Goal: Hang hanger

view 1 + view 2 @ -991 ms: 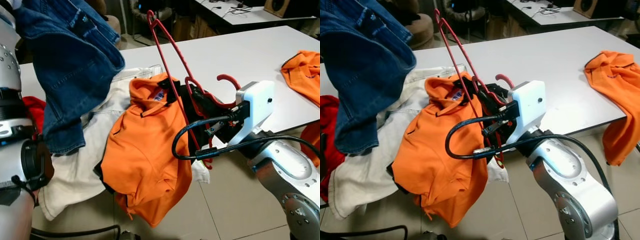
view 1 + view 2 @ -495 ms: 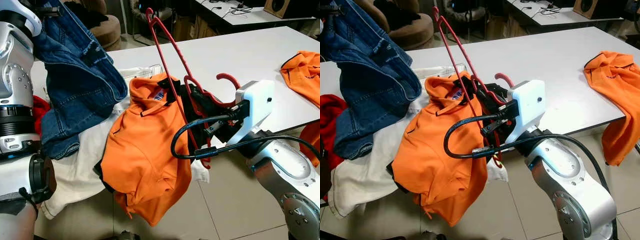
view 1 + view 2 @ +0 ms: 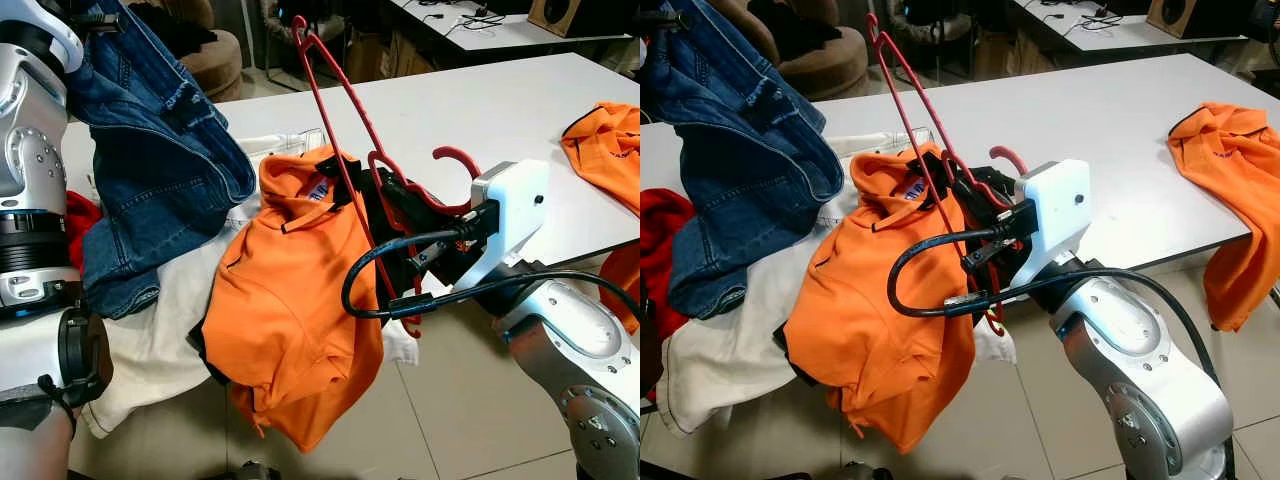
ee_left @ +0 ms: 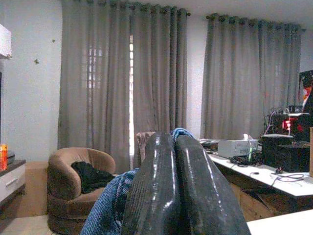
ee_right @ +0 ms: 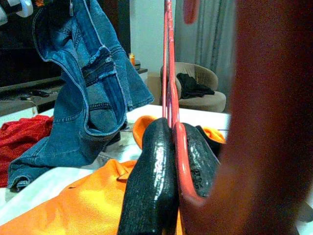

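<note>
Right gripper (image 5: 171,161): my two black fingers are pressed together on the red hanger (image 3: 345,170), its wire caught between the pads. My right arm reaches in over the table's near edge, white wrist box uppermost, a black cable looping below it.

Red hanger: held tilted, its long side running up and away from my grip toward the far left, the top end well above the table (image 3: 520,110). Its red hook (image 3: 458,160) curls just beside my wrist box. The hanger's lower part lies against the orange hoodie.

Orange hoodie (image 3: 290,320): draped over the table's near edge, hood end on the tabletop, body hanging down toward the tiled floor. Dark lining shows at the collar, touching the hanger.

Left gripper (image 4: 181,186): my fingers are closed on the jeans (image 3: 150,180), blue denim showing behind and beside them in the left wrist view. My left arm is raised high at the left; the jeans hang from it, lower end resting on the pile.

White garment (image 3: 150,350): spread under the jeans and the hoodie, trailing off the table's edge.

Red cloth (image 3: 78,215): at the far left, partly under the jeans.

Second orange garment (image 3: 605,150): at the table's right end, well apart from the hoodie, part hanging over the edge.

Brown armchair (image 4: 78,181): beyond the table, dark clothing on its seat.
</note>
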### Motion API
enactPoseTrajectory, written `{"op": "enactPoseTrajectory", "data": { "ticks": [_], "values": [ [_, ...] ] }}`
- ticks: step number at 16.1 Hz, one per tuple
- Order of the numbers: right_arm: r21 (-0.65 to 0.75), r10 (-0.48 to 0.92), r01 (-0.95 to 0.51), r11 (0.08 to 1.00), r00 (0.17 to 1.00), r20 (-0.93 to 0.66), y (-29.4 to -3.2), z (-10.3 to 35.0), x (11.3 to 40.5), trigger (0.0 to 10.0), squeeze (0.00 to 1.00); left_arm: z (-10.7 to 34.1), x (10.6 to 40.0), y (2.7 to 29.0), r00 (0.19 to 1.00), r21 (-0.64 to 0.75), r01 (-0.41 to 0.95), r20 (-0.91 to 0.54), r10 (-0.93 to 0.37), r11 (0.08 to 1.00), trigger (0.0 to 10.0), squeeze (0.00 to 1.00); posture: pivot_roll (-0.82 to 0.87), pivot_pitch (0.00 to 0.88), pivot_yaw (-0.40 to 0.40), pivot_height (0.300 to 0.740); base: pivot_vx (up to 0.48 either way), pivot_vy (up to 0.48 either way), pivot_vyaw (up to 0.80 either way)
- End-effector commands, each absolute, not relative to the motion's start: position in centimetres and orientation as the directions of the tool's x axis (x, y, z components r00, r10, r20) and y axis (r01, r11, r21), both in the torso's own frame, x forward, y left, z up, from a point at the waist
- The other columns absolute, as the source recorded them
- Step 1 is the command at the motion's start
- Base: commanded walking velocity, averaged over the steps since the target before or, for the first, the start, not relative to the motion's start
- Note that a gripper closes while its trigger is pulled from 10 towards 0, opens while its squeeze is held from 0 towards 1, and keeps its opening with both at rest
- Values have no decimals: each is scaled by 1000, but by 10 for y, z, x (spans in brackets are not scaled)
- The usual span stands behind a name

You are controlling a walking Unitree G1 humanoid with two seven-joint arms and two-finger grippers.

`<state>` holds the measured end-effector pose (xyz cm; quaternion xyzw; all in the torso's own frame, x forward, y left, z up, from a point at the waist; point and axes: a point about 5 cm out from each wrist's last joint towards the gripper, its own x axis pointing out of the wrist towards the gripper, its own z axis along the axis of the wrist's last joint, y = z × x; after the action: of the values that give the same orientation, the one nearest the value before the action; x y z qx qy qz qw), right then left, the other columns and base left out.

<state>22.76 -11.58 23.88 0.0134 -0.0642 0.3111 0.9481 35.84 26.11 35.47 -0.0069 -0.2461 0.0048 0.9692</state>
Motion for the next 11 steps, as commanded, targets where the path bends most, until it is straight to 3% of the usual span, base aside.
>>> {"op": "enactPoseTrajectory", "data": {
  "ticks": [1, 5, 11],
  "values": [
    [-19, 585, -590, 807, 796, 156, -116, 243, 228, 10000, 0, 371, 353, 260, 851, 2, -7, 525, 5, 1000, 10000, 0, -194, 0, 55, 740, 0, 0, 0],
    [-19, 631, -637, 771, 759, 162, -109, 245, 225, 10000, 0, 338, 342, 246, 894, 72, 14, 445, -45, 997, 10000, 0, -184, 0, 40, 740, -296, 0, 0],
    [-23, 635, -640, 768, 756, 159, -109, 245, 224, 10000, 0, 337, 338, 243, 899, 80, 11, 436, -45, 997, 10000, 0, -182, 0, 37, 740, -427, 0, 0]
  ]
}}
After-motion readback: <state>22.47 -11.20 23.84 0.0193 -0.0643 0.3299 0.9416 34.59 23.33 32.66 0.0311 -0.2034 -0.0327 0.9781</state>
